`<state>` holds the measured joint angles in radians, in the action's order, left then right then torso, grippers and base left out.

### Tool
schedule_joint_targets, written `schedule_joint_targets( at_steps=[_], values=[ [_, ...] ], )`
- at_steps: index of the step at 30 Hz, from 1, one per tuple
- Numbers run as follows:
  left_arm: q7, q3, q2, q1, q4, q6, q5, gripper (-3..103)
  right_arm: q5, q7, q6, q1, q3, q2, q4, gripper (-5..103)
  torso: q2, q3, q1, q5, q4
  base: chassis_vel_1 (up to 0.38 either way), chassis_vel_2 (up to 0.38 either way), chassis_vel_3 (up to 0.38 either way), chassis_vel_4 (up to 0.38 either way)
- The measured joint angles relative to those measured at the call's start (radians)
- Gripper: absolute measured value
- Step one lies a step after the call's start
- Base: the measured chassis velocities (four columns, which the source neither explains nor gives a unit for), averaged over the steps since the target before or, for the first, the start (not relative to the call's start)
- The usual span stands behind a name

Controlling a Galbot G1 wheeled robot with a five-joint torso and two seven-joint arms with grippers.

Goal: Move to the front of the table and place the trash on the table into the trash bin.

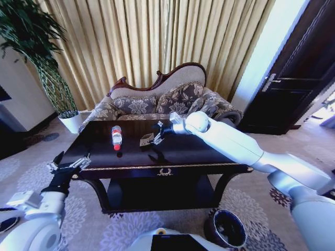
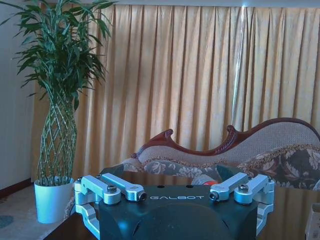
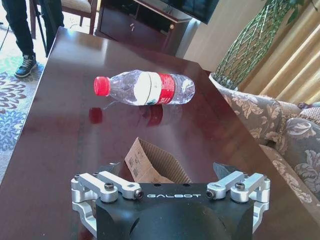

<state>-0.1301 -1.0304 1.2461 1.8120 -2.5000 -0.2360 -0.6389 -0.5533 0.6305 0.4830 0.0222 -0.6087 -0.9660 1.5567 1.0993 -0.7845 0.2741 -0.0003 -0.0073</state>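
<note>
Right hand (image 3: 170,186) near cardboard piece (image 3: 152,162)

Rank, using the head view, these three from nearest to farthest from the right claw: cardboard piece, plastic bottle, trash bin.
1. cardboard piece, right at the right claw, on the table.
2. plastic bottle, lying on the tabletop, left of the cardboard.
3. trash bin, on the floor near the robot.

The large dark wooden table (image 3: 60,150) has a glossy, mirror-smooth top that reflects the clear plastic bottle with its red cap and label (image 3: 145,88). The small tan box-like piece (image 3: 150,162) is matt, ridged corrugated cardboard with rough torn edges.
</note>
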Motion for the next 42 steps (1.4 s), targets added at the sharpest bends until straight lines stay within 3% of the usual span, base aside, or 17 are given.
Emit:
schedule_joint_targets(
  at_steps=[15,20,21,23,25,26,28,29,30,31,34,37,42],
  values=[
    [0.000,-0.001,-0.002,-0.014,0.000,0.008,-0.010,100,-0.006,-0.040,0.041,-0.002,-0.011,-0.032,-0.015,102,0.000,0.000,0.000,0.0000,-0.0001,0.000,0.000,0.000,0.000],
    [-0.001,-0.001,0.004,-0.014,0.000,0.008,-0.011,100,-0.010,-0.056,0.045,-0.003,-0.013,-0.028,-0.011,83,0.000,0.000,0.000,0.0000,0.0000,0.000,0.000,0.000,0.000],
    [-0.001,-0.001,0.004,-0.014,0.000,0.008,-0.011,100,-0.010,-0.056,0.045,-0.003,-0.013,-0.028,-0.011,83,0.000,0.000,0.000,0.0000,0.0000,0.000,0.000,0.000,0.000],
    [0.002,-0.002,0.008,-0.013,0.000,0.009,-0.011,100,-0.011,-0.056,0.046,-0.004,-0.013,-0.026,-0.007,72,0.000,0.000,0.000,0.0000,-0.0001,0.000,0.000,0.000,0.000],
    [0.003,-0.002,0.008,-0.014,0.000,0.009,-0.011,100,-0.011,-0.056,0.046,-0.004,-0.013,-0.026,-0.006,72,0.000,0.000,0.000,0.0000,0.0000,0.000,0.000,0.000,0.000],
    [0.004,-0.002,0.008,-0.015,0.000,0.009,-0.011,100,-0.011,-0.056,0.046,-0.004,-0.012,-0.026,-0.006,61,0.000,0.000,0.000,0.0000,0.0000,0.000,0.000,0.000,0.000],
    [0.004,-0.002,0.006,-0.015,0.000,0.009,-0.011,100,-0.011,-0.056,0.046,-0.005,-0.012,-0.026,-0.006,61,0.000,0.000,0.000,0.0000,0.0000,0.000,0.000,0.000,0.000],
    [0.006,-0.002,0.003,-0.016,0.000,0.010,-0.011,100,-0.012,-0.056,0.044,-0.008,-0.009,-0.026,-0.006,50,0.000,0.000,0.000,0.0000,0.0000,0.000,0.000,0.000,0.000],
    [0.008,-0.002,0.002,-0.016,0.000,0.012,-0.011,100,-0.012,-0.056,0.043,-0.010,-0.006,-0.026,-0.006,50,0.000,0.000,0.000,0.0000,-0.0001,0.000,0.000,0.000,0.000],
    [0.010,-0.003,0.000,-0.017,0.000,0.014,-0.012,100,-0.013,-0.056,0.042,-0.014,-0.003,-0.025,-0.005,39,0.000,0.000,0.000,0.0000,0.0000,0.000,0.000,0.000,0.000],
    [0.012,-0.003,0.000,-0.018,0.000,0.017,-0.012,100,-0.013,-0.055,0.039,-0.017,-0.002,-0.020,-0.003,33,0.000,0.000,0.000,0.0000,0.0000,0.000,0.000,0.000,0.000],
    [0.012,0.001,0.001,-0.023,0.000,0.017,-0.013,100,-0.014,-0.054,0.037,-0.018,0.000,-0.010,-0.002,18,0.000,0.000,0.000,0.0001,-0.0001,0.000,0.000,0.000,0.000],
    [0.013,0.001,0.001,-0.027,0.000,0.018,-0.013,100,-0.015,-0.053,0.037,-0.019,0.001,-0.008,-0.003,3,0.000,0.000,0.000,0.0000,0.0000,0.000,0.000,0.000,0.000]
  ],
)
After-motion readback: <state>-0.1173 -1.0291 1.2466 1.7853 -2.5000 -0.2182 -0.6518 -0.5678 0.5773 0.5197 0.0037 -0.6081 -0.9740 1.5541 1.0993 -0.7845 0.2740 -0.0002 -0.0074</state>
